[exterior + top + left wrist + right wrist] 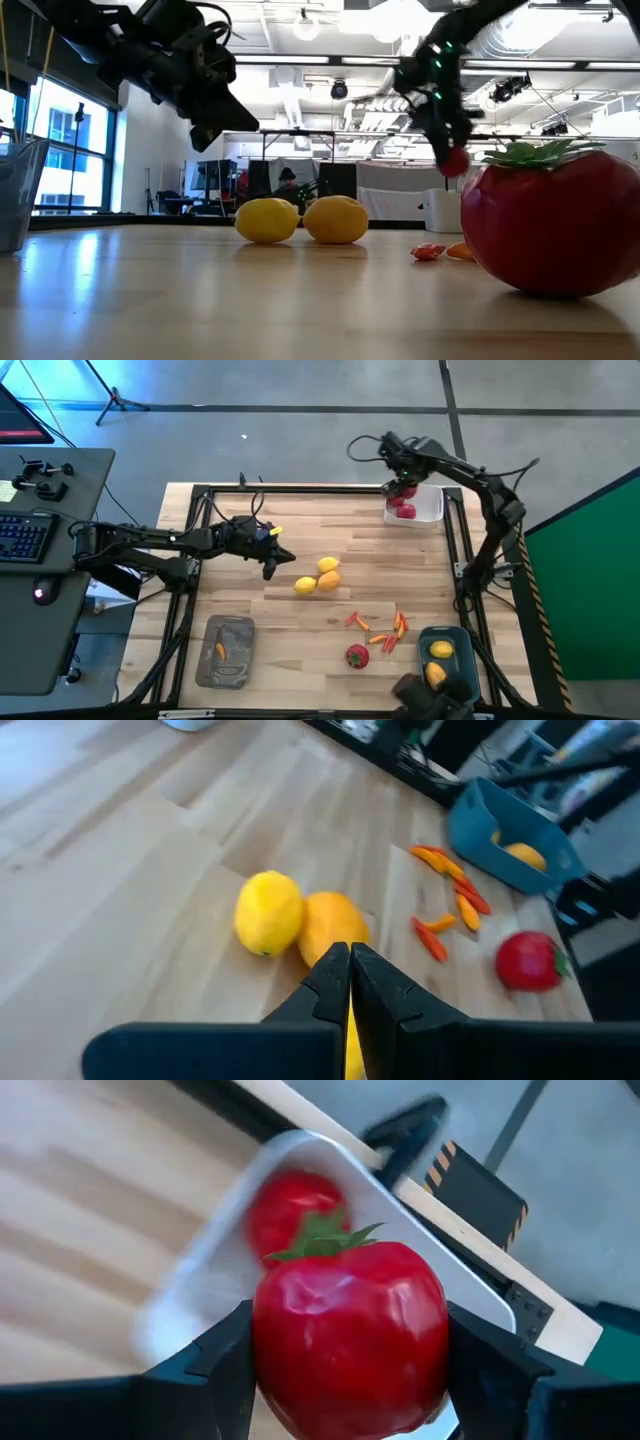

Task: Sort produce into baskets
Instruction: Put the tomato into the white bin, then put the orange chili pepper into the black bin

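My right gripper (402,487) is shut on a round red fruit (350,1340) with a green top, held over the white basket (428,508) at the far right. Another red fruit (288,1210) lies in that basket. My left gripper (350,968) is shut and empty, hovering above the table left of two yellow lemons (322,576) and an orange fruit. Thin orange-red peppers (395,630) and one red fruit (357,656) lie on the table near the front. The blue-teal basket (458,643) holds a lemon and an orange fruit. The flat grey basket (226,660) holds one pepper (220,650). My right gripper pinches the red fruit by its two opposite sides (272,1355) between the two fingers (215,1365). The fingers come from above, pointing down. The fruit is lifted clear above the white basket, its green top (322,1238) away from the wrist.
A black frame (300,490) runs round the wooden table. A desk with a keyboard (25,538) stands beyond the left edge. Bare wood lies between the grey basket and the lemons. A dark object (430,695) sits at the front edge by the blue-teal basket.
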